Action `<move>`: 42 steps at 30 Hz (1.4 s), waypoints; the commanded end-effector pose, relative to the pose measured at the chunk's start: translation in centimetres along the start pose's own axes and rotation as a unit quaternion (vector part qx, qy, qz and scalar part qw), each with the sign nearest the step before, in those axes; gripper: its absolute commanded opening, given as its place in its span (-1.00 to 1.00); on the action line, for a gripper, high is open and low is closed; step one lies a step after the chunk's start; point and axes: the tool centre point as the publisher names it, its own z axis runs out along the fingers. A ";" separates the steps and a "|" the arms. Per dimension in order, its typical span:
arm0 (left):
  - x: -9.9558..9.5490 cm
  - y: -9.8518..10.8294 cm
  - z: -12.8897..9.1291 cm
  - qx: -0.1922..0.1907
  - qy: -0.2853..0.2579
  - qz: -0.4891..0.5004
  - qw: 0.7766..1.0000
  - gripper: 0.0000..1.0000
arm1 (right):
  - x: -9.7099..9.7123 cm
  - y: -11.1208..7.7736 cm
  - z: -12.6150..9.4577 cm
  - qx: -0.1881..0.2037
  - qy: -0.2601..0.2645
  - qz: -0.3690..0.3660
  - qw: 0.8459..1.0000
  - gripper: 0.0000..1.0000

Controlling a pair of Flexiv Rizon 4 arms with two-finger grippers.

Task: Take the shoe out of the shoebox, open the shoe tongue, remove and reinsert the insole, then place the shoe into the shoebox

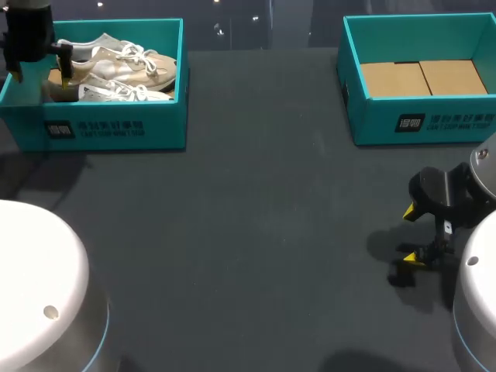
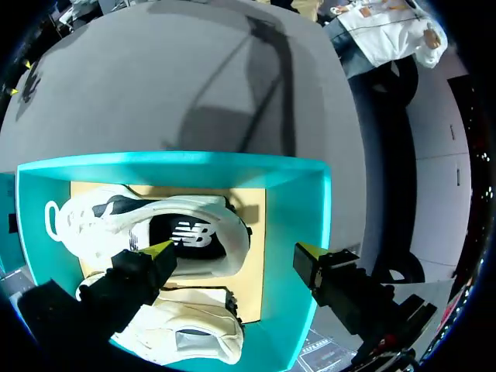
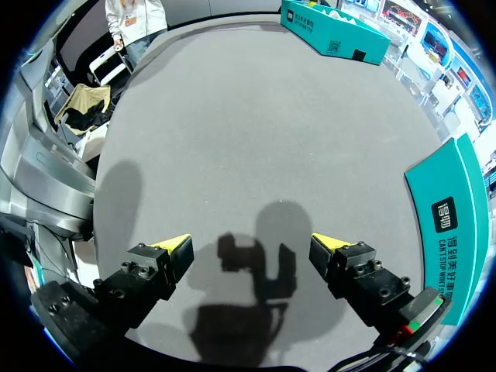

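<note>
Over the far-left shoebox [image 1: 116, 128], hovers with left end effector [image 2: 234, 254] spread wide above the heel of a shoe [image 2: 101, 217] lying inside, likely lining up the lift-out, and holds right end effector [image 3: 252, 246] spread low over the bench [image 1: 248, 217], out of the way.

You get black print on the near walls of left shoebox [image 1: 155, 128] and right shoebox [image 1: 372, 124], and a logo on 1 insole [image 2: 190, 232].

Both spread wide open right now
Left gripper [image 2: 232, 252] points down, yellow tips far apart; right gripper [image 3: 249, 242] hangs low, tips just as wide.
</note>
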 end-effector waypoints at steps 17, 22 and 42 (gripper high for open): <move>0.0 0.3 4.8 0.001 -0.018 0.010 1.000 0.76 | 0.2 -0.1 -0.1 0.000 -0.002 0.000 1.000 1.00; 0.0 0.3 5.8 -0.009 -0.042 0.013 0.999 0.70 | 0.2 -0.1 -0.1 0.000 -0.002 0.000 1.000 1.00; -0.1 0.1 7.5 -0.030 -0.031 0.016 0.999 -0.45 | 0.2 -0.1 -0.1 0.000 -0.002 0.000 1.000 1.00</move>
